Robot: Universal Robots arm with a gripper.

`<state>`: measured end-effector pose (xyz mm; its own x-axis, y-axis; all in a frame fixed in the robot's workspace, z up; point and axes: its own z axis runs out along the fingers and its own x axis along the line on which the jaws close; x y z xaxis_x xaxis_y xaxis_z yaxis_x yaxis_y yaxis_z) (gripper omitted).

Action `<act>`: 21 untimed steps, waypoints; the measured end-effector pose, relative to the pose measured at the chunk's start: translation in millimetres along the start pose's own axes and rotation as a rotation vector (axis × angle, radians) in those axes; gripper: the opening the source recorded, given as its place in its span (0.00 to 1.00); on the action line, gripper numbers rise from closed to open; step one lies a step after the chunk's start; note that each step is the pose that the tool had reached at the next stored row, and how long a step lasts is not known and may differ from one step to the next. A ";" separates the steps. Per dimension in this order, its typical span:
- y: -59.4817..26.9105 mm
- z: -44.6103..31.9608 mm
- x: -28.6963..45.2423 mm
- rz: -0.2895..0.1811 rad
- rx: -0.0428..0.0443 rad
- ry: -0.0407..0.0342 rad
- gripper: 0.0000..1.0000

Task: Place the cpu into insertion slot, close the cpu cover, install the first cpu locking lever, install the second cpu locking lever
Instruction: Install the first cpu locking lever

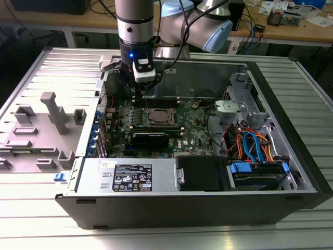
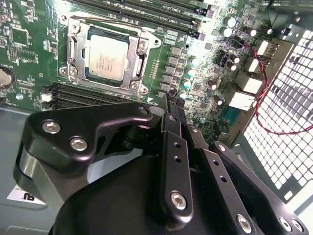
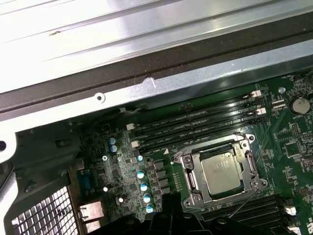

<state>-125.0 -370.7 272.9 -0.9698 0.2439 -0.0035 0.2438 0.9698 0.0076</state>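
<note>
1. The gripper (image 1: 139, 96) (image 2: 169, 103) (image 3: 168, 215) hangs on the arm (image 1: 135, 26) inside the open computer case (image 1: 171, 208). Its fingers (image 2: 172, 147) are together, with nothing between them.
2. The fingertips sit over the green circuit board (image 1: 197, 133), just beside the socket (image 1: 158, 119) on the exterior view's left and a little farther back. I cannot tell whether they touch the board.
3. The chip (image 1: 158, 117) (image 2: 108, 55) (image 3: 222, 171) lies flat in the socket, silver top up. The cover (image 2: 138, 61) (image 3: 191, 178) lies down around it as a metal frame. I cannot tell whether the levers are latched.
4. Long black memory slots (image 2: 146, 10) (image 3: 195, 127) run along the far side of the socket, and more run along its near side.
5. Near wall of the case: a silver box with a label (image 1: 130, 174). On the exterior view's right is a tangle of orange and blue cables (image 1: 250, 146).
6. The case rests on a ribbed grey metal table (image 1: 307, 78).
7. A grey fixture with upright posts (image 1: 49, 112) stands on the table, on the exterior view's left.
8. Far background: a wooden workbench (image 1: 291, 28) with clutter and wires.
</note>
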 end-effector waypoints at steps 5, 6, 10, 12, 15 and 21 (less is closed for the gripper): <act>0.0 1.1 0.1 -0.147 -0.0004 0.0012 0.11; 0.0 1.2 0.0 -0.162 -0.0006 0.0012 0.11; 0.0 1.3 0.1 -0.175 -0.0008 0.0014 0.11; 0.0 1.3 0.0 -0.175 -0.0011 0.0014 0.11; 0.2 1.3 0.0 -0.176 -0.0012 0.0014 0.11; 11.2 1.4 2.8 -0.202 -0.0004 0.0015 0.11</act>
<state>-125.1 -359.1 271.5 -0.9990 0.0440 -0.0036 0.0440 0.9990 0.0073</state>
